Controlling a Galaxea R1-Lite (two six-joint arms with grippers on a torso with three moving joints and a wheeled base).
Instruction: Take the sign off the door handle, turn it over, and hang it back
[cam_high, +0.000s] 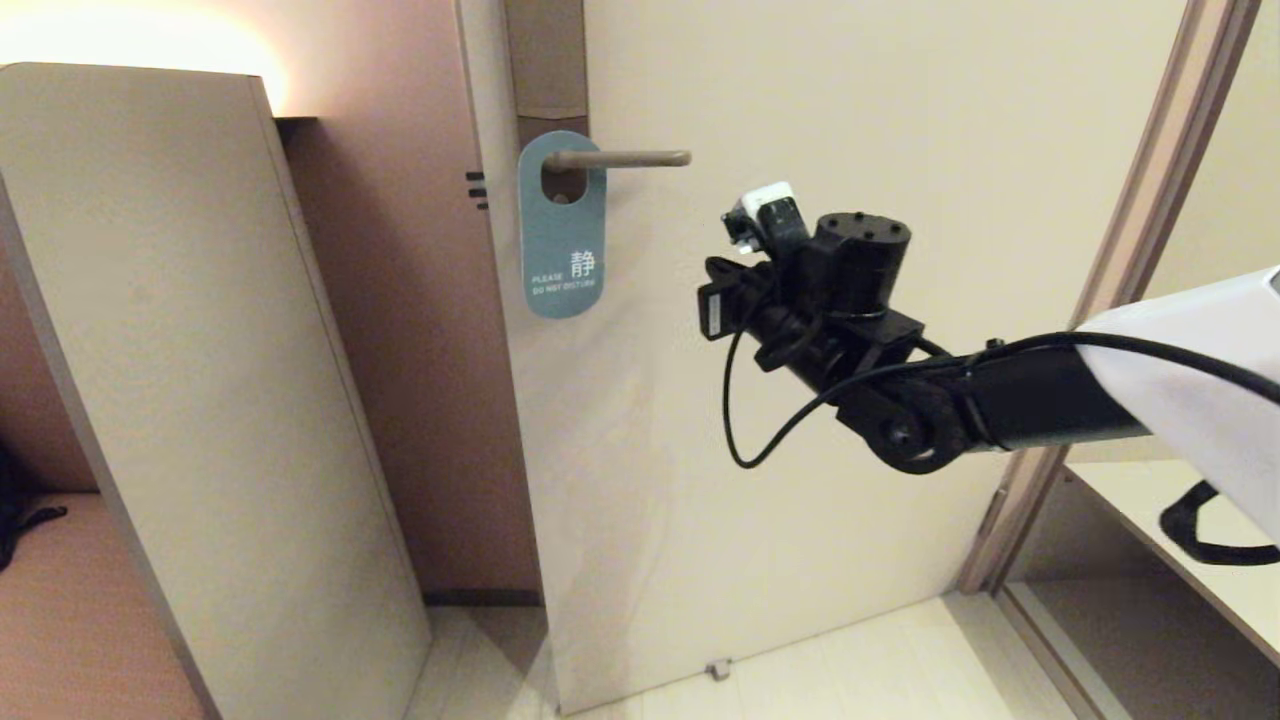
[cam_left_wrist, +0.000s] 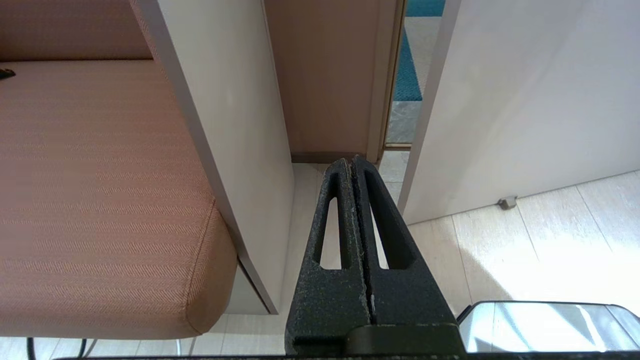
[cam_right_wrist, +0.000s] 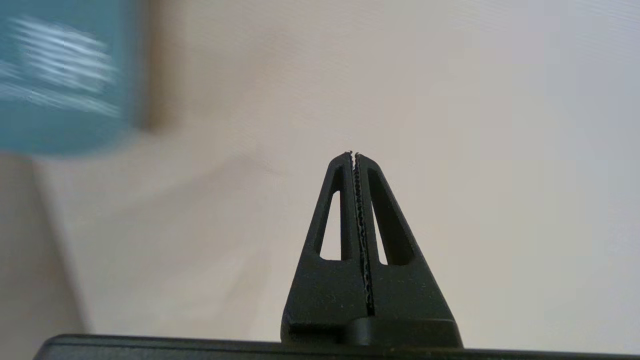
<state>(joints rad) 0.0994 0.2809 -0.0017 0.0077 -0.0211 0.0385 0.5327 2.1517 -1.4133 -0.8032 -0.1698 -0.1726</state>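
Reaching toward the sign (cam_high: 562, 228), which hangs teal side out on the door handle (cam_high: 620, 158), the right gripper (cam_right_wrist: 354, 155) has its fingers pressed together and holds nothing; they probably need to spread before pinching the sign's lower edge. The left gripper (cam_left_wrist: 350, 162), also clamped empty, points at the pale plank floor (cam_left_wrist: 550, 240) well below the handle. A padded bench (cam_left_wrist: 100, 200) stands farther left.

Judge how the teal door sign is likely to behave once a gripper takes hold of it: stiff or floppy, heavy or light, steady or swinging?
The sign hangs flat and unbent, so it is probably stiff thin card or plastic. It hangs only by its oval hole on the door handle, so a push would likely swing it. Being so thin, it is probably light and may slip between closed fingers.
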